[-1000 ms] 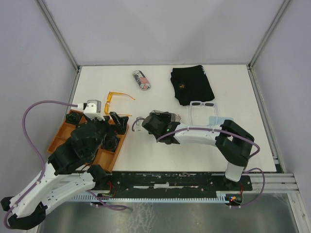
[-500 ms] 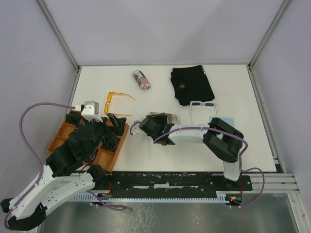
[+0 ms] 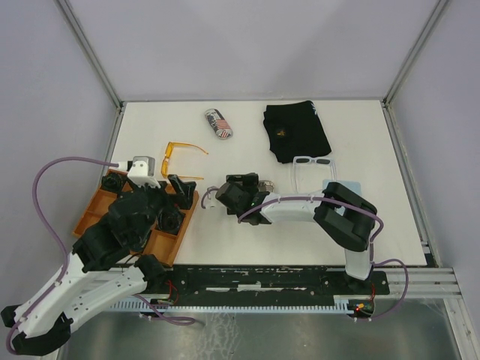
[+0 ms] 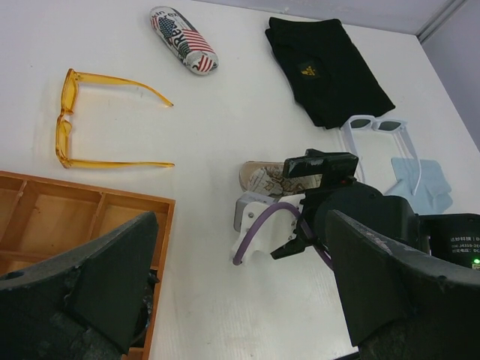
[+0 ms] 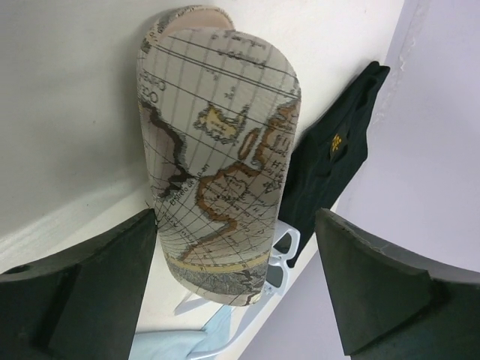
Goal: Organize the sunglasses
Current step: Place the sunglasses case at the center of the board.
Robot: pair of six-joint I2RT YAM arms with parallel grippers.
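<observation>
The white table (image 3: 247, 150) carries everything. The left arm reaches over the orange wooden tray (image 4: 67, 217) at the table's near left. The left gripper (image 4: 241, 247) hangs above the tray's right edge with its jaws spread wide and nothing between them. The tray is divided into compartments. Much of it is hidden under the arm, and some of the compartments that show hold black items. The right arm stretches leftward across the middle of the table. The right gripper (image 5: 236, 225) has its jaws parted either side of a map-printed glasses case (image 5: 217, 157). The right finger (image 5: 390, 292) stands clearly off the case, so the case lies on the table without being pinched. A pale lining shows at the case's far end, but I cannot tell what, if anything, is inside.

A folded black fabric pouch (image 4: 330, 67) with a small gold emblem lies at the far right. A second oval case (image 4: 184, 39), printed with a flag, lies shut near the far edge.

The orange sunglasses (image 4: 63, 127) rest on the table just beyond the tray's far side, outside it, arms unfolded. The white sunglasses (image 4: 377, 125) lie just beside the pouch's near edge, arms open, one arm reaching over a light blue cloth (image 4: 424, 176).
</observation>
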